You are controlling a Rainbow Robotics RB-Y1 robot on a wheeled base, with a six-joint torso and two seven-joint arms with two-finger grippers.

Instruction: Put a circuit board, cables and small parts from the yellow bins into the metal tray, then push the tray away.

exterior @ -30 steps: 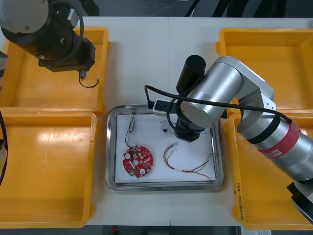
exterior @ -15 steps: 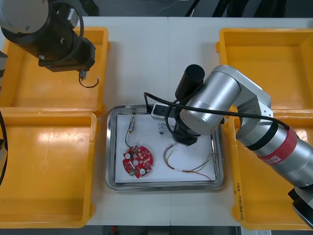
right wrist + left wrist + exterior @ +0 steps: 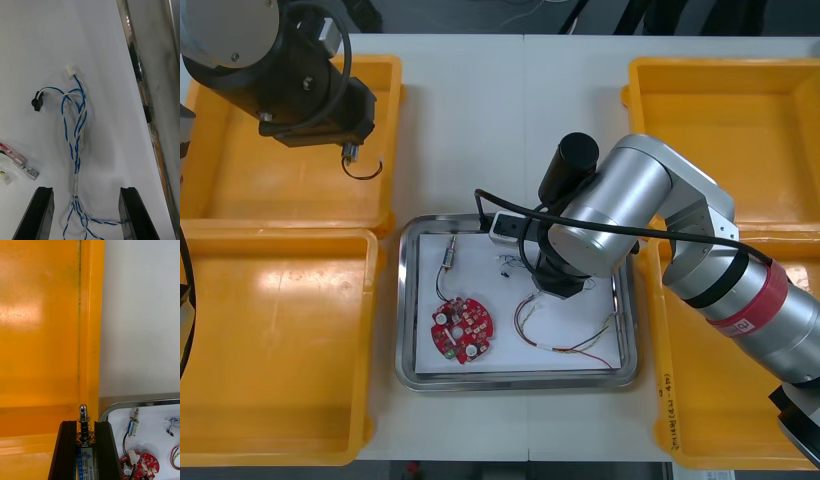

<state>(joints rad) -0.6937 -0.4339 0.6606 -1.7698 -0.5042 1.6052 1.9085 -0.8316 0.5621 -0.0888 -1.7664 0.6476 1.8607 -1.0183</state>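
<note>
Find the twisted blue and white cable lying slack on the white floor of the metal tray, close by the tray's wall, with a white plug and a black plug fanned out ahead and the tail curling back between the fingers. Note the right gripper low over it, fingers spread wide to either side, clamping nothing. Judge the step as letting this cable go and getting clear. Lift straight up with the fingers kept apart, and watch the strand curling toward one finger's base: looks liable to snag and drag the loops along. Avoid sweeping sideways toward the red and yellow cable, with terminals lying near the other finger. Spare likewise the round red circuit board and the small metal part with a black lead, both on the tray's left half. Farther out, see the left gripper over the far yellow bin on the left, near that bin's inner wall, pinched on a spring-wound small metal part. Hold that arm back until after the right arm's exit from the tray, then set the piece down low on bare liner.
</note>
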